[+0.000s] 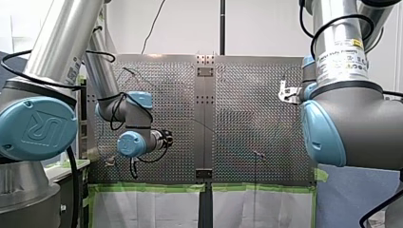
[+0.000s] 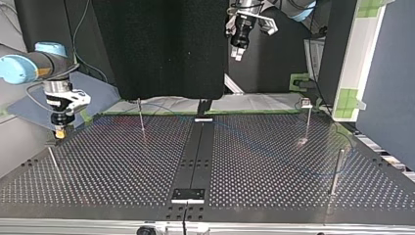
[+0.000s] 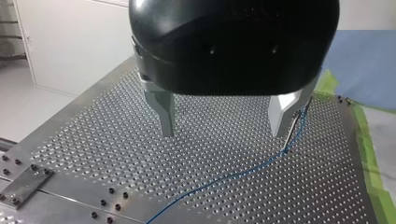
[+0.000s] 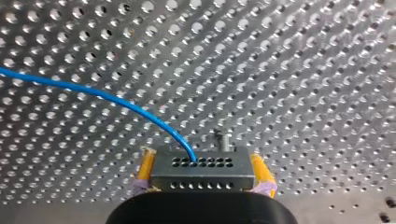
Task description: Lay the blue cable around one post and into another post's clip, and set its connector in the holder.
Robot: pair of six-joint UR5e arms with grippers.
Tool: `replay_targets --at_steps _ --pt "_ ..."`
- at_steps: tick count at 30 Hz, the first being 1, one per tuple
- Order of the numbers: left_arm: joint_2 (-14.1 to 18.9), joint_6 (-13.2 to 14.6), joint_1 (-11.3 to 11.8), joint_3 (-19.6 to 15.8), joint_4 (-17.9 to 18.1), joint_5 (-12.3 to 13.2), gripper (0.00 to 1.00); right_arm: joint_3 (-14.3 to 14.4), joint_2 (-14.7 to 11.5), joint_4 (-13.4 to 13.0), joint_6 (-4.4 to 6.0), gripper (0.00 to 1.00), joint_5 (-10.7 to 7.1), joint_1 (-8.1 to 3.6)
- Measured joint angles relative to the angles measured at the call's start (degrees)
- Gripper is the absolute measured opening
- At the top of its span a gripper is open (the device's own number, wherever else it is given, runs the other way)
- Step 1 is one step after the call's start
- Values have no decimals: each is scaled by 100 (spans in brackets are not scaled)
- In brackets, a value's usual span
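At the front view's left, the big blue joint cap on my left arm carries a raised "UR" mark. Over at that view's right, the silver tube of my right arm wears a white label with yellow marks, its print too small to read. Across the table, at the top view's left, my right gripper hangs low over the edge of the perforated grey metal table, a yellow pad showing at its tip. Its own wrist view shows the yellow pads clamped on either side of a grey metal connector block with two rows of small holes. The thin blue cable leaves the upper row and curves away over the table, and a short metal pin stands just ahead of the block. Moving right in the top view, a thin metal post stands near the far edge, then comes the black centre strip. High above the strip is my left gripper, clear of the table. Seen from its wrist, its two metal fingers stand wide apart with nothing between them. The blue cable lies slack on the table beneath and reaches a slim upright rod just beside one finger. Further right in the top view stand a post topped with a small clip and a plain bare post.
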Motion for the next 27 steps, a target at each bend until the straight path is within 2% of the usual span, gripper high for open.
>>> replay_targets --at_steps 5,13,27 --pt "1 0 0 1 -17 -11 100 -29 -102 51 18 0 -115 -82" --pt "1 0 0 -2 -78 -14 100 -33 -112 136 1 0 -190 -233" --pt "1 0 0 -3 -125 -15 100 -36 -26 24 75 0 -563 -451"
